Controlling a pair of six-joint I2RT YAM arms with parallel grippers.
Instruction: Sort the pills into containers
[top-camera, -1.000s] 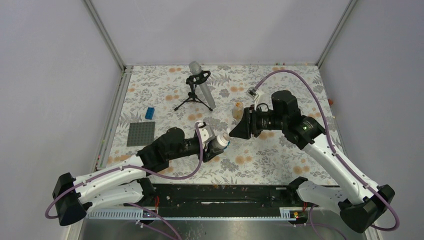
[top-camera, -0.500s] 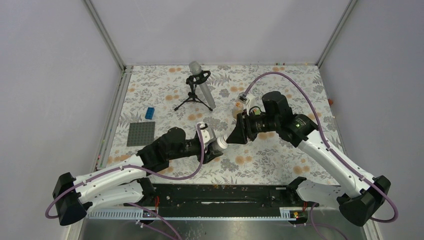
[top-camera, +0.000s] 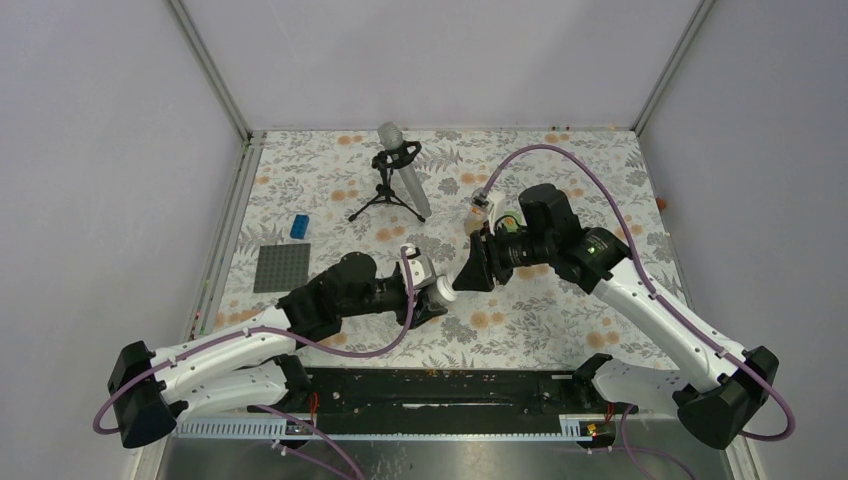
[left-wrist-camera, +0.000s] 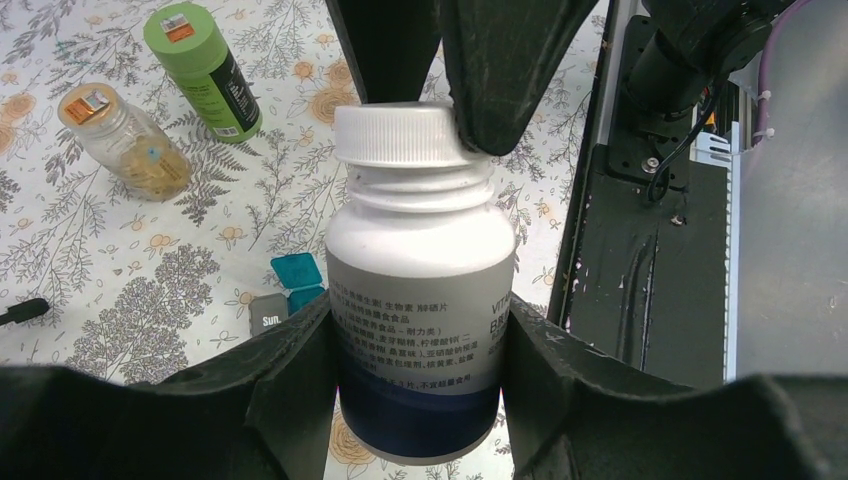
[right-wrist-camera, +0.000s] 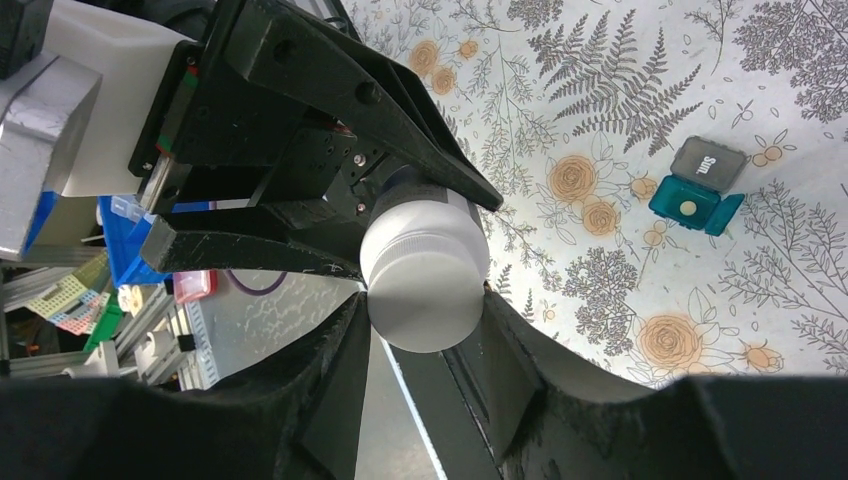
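Clamping the white pill bottle (left-wrist-camera: 420, 290) by its labelled body between the left fingers (left-wrist-camera: 290, 390), raised above the floral tabletop (top-camera: 320, 190), and pinching its white screw cap (right-wrist-camera: 425, 290) between the right fingers (right-wrist-camera: 335, 390), with a teal pill box (right-wrist-camera: 695, 200) lying open beneath

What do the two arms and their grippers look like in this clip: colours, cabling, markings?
The left arm and right arm have white links, black joints and black bases. A purple cable loops along each. The left gripper and right gripper are matte black with broad, wedge-shaped fingers. A green light glows on the right arm.
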